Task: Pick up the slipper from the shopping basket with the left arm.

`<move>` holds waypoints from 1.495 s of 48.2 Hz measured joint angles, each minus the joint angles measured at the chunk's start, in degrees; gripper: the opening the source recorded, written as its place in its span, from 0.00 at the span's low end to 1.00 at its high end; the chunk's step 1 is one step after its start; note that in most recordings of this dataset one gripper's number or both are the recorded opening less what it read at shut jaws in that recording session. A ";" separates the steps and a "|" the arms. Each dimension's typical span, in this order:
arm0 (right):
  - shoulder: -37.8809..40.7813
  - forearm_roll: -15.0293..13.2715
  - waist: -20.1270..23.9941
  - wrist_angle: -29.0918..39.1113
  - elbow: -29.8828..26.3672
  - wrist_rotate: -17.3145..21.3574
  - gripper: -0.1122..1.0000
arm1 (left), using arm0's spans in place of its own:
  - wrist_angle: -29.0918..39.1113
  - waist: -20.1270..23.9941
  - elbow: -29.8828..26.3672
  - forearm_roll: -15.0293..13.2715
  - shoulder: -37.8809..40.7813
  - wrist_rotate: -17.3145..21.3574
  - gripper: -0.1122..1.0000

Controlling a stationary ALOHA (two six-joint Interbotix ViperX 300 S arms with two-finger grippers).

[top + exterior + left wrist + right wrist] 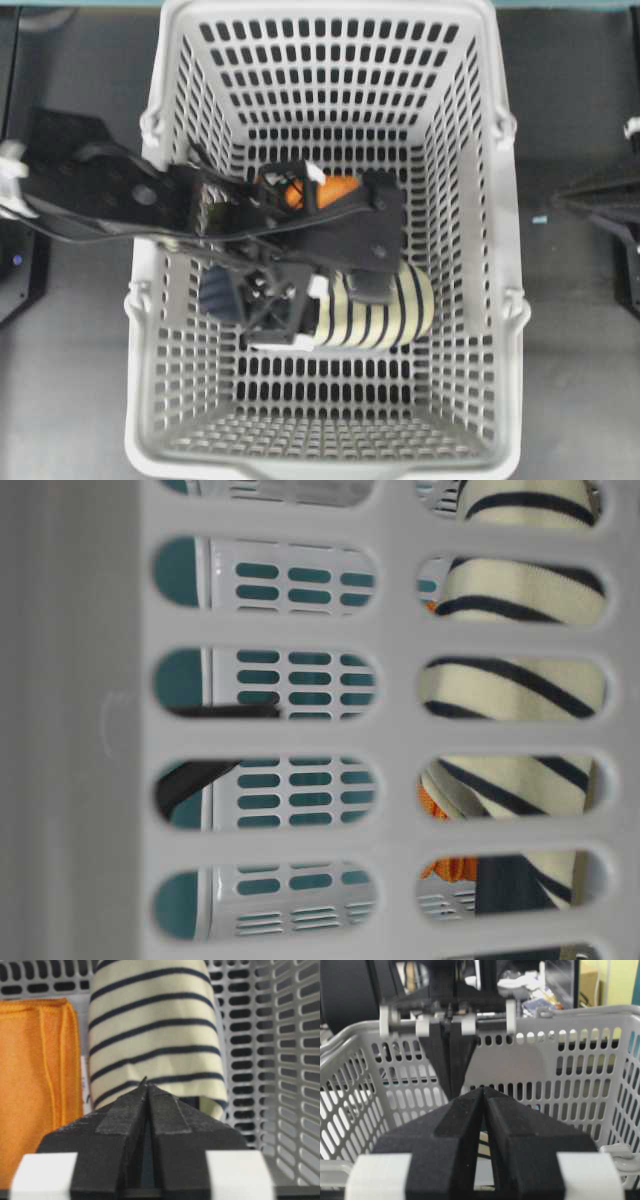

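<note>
Item 1, slipper (385, 312): striped cream and navy, lying on the floor of the basket (470, 250) toward its right wall in the overhead view, toe pointing right, the dark inside facing left. An orange cloth (335, 188) lies just beside it.

Item 2, my left hand (146, 1091): inside the basket, low over the slipper's open end. The fingers (172, 1117) are pressed together at the tips. A dark sliver shows at the tips, but I cannot tell whether any slipper fabric is caught between them.

Item 3, my right hand (483, 1094): outside the basket, fingers together, holding nothing.

Handling note: in my judgement the grip belongs on the slipper's heel edge or upper, clear of the cloth. If the pinch has missed, I should open, settle 1 finger inside the shoe and 1 outside, then close and lift straight up, away from the slotted walls.

Surface: the basket floor is slotted; fingertips could snag. The basket stands on a dark table (580, 330). Room: shelves and clutter show behind, indistinct.
</note>
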 measured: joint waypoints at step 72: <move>-1.23 0.09 2.46 0.09 1.76 0.09 0.11 | 20.39 -1.93 -16.88 0.00 11.34 -2.81 0.15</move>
